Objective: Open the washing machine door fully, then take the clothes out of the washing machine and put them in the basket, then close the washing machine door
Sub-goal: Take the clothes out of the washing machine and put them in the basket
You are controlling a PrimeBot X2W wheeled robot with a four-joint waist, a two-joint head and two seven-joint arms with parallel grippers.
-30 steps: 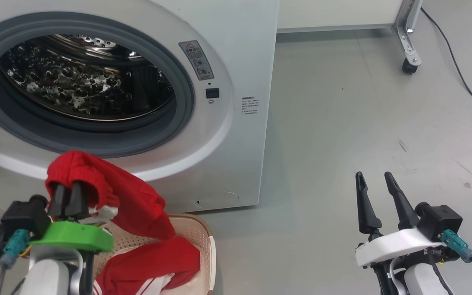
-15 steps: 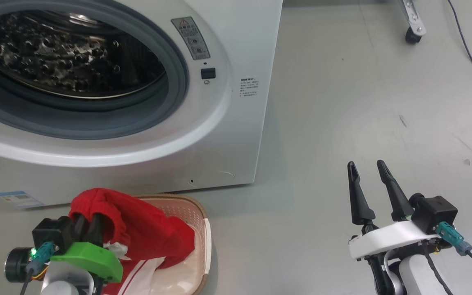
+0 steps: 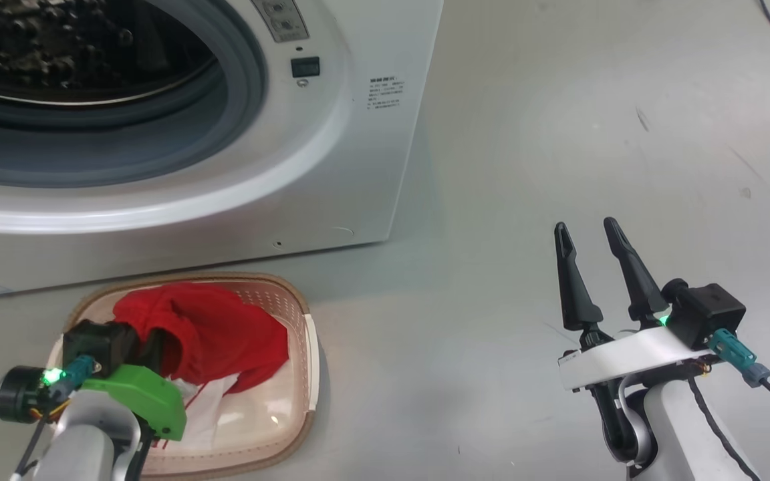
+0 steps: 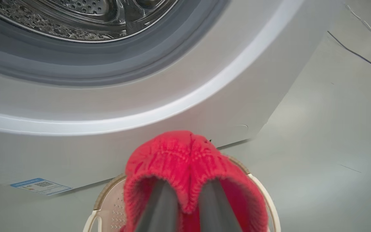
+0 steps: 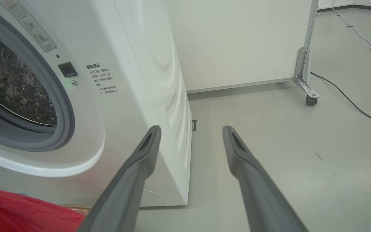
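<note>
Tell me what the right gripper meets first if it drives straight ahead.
Likely the floor: the right gripper, open, points just past the side of the washing machine. Depth is unclear, so a graze is possible.

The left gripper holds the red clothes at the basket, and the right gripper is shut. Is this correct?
Not quite: the right gripper is open, its jaws spread and empty, as the head view shows. The left gripper does hold the red clothes at the basket.
</note>
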